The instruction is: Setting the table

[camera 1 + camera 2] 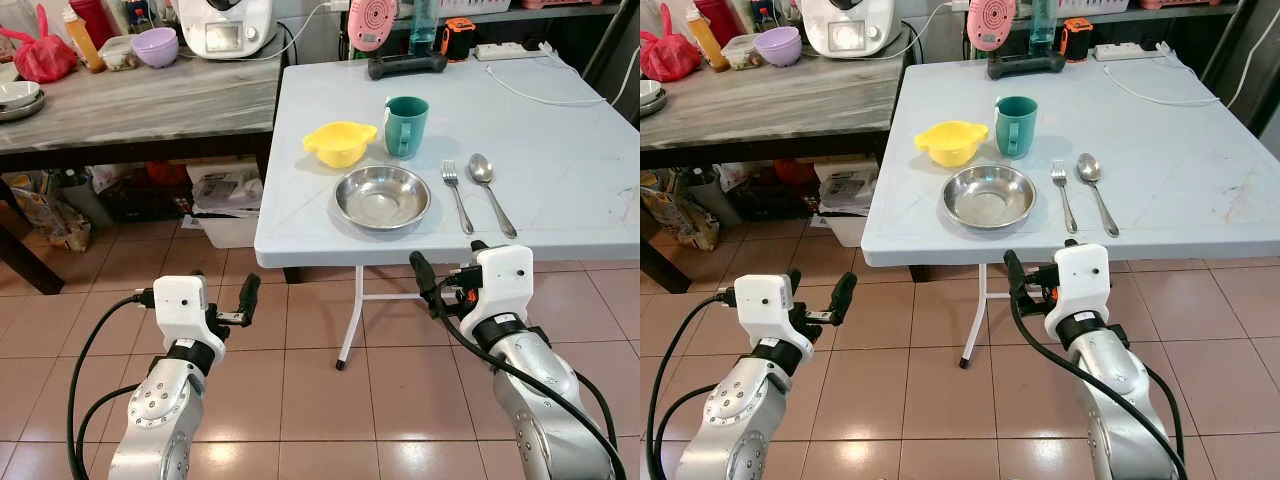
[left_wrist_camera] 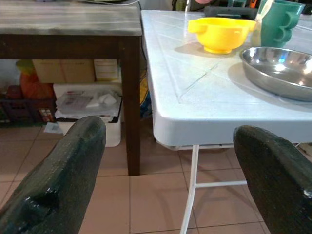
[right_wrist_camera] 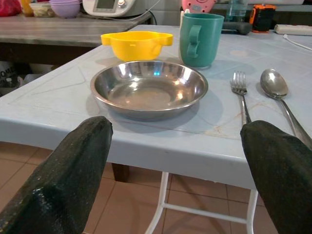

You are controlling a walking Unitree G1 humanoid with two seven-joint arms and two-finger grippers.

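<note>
While both arms reach forward short of the bench [image 1: 300,235] edge, left claw [image 1: 240,300] and right claw [image 1: 430,283] gape wide, empty; steel bowl [image 1: 382,196] lies at twelve o'clock of the right claw.

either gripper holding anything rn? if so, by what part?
Nothing held. Left gripper and right gripper are both open and empty, short of the table; steel plate, fork and spoon lie untouched.
</note>
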